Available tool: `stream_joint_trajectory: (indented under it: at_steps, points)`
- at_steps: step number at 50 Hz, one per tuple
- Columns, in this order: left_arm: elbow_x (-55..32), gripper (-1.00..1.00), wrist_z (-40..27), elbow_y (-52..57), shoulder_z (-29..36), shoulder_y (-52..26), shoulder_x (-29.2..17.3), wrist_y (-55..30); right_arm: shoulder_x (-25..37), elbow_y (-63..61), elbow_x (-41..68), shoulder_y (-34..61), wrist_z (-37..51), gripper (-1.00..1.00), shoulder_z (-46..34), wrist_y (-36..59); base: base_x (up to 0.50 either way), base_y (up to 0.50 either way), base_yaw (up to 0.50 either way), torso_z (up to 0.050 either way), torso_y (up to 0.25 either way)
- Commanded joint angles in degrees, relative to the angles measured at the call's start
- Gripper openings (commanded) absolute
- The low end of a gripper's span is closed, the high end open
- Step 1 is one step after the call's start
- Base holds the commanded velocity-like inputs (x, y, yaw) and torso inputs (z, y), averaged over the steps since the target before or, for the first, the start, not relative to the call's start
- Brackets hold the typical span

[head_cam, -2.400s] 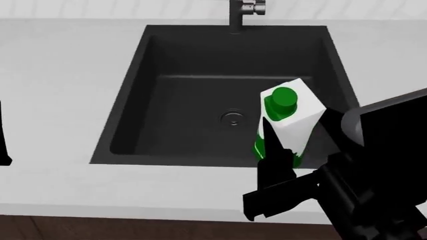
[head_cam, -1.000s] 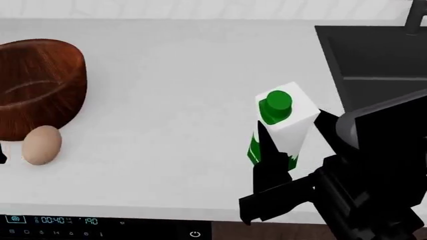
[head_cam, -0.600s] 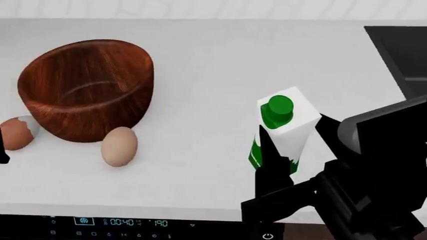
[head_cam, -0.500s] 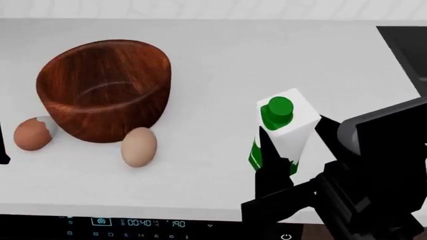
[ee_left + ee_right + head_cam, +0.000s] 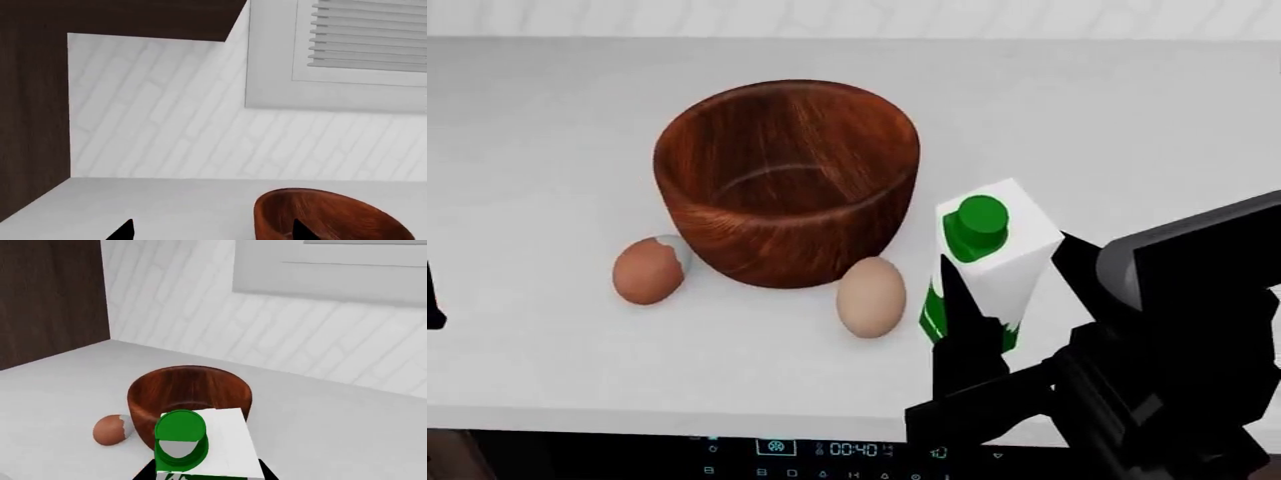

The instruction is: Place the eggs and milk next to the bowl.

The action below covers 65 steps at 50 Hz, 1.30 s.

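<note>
Two eggs, the reddish-brown egg point(image 5: 647, 271) and the tan egg point(image 5: 870, 296), already sit against the bowl point(image 5: 785, 180) on the bench point(image 5: 547, 120). Right tool point(image 5: 1014, 285) is clamped on the milk point(image 5: 985, 262), held just beside the tan egg. Lowering carelessly could bump that egg and roll it off. Left tool point(image 5: 210, 231) hangs spread apart, holding nothing.

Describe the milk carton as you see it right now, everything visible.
The milk carton is small and white with a sloped top, a round green cap and green splashes near its base. It stands roughly upright, clamped between the dark fingers of the right gripper. It sits to the right of the wooden bowl, just beside the tan egg. Whether its base rests on the white counter is hidden.
</note>
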Motion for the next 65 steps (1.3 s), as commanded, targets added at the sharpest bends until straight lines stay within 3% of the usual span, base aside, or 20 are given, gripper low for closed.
stream_joint_trajectory:
  at_steps: [1, 49, 65]
  points:
    - [0.0, 1.00, 0.0, -0.2, 0.9, -1.3, 0.5, -0.4, 0.6, -0.3, -1.6, -0.5, -0.6, -1.00, 1.3, -0.4, 0.00, 0.00, 0.00, 0.000, 0.000]
    - [0.2, 1.00, 0.3, -0.3, 1.1, -1.1, 0.2, -0.2, 2.0, -0.5, 0.8, -1.1, 0.9, -1.00, 2.1, -0.4, 0.22, 0.00, 0.00, 0.000, 0.001]
    - [0.1, 1.00, 0.2, -0.5, 1.6, -2.2, -0.1, -1.0, 2.5, 7.5, -1.6, 5.0, -6.6, -1.00, -1.3, 2.4, 0.00, 0.00, 0.00, 0.001, 0.001]
